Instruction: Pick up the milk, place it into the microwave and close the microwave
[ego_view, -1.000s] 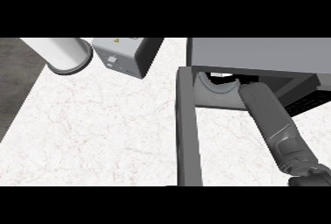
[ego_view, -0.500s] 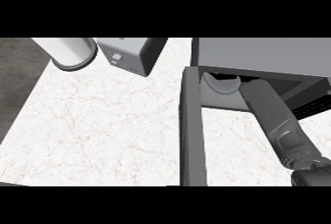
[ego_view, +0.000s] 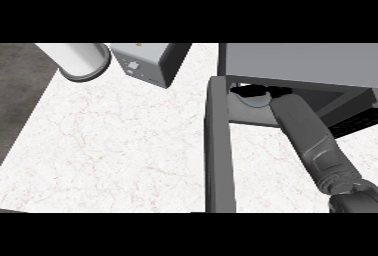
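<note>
Inside the microwave (ego_view: 295, 62), just past its front opening, my right hand (ego_view: 255, 91) shows only as a dark shape at the end of my grey forearm (ego_view: 310, 140), which runs in from the lower right edge. I cannot tell whether its fingers are curled or straight, because the microwave's roof shadows them. The hand sits over the pale round plate (ego_view: 247, 102) on the microwave's floor. I cannot make out the milk; if it is in there, my hand and the shadow hide it. The microwave door (ego_view: 219, 150) stands wide open, swung out from the microwave's left front corner and reaching toward me across the white marbled counter (ego_view: 111, 145). Left of the microwave, near the counter's far edge, stands a grey box-shaped appliance (ego_view: 148, 62), and further left again a white cylinder with a grey rim (ego_view: 77, 60). My left hand shows nowhere.
</note>
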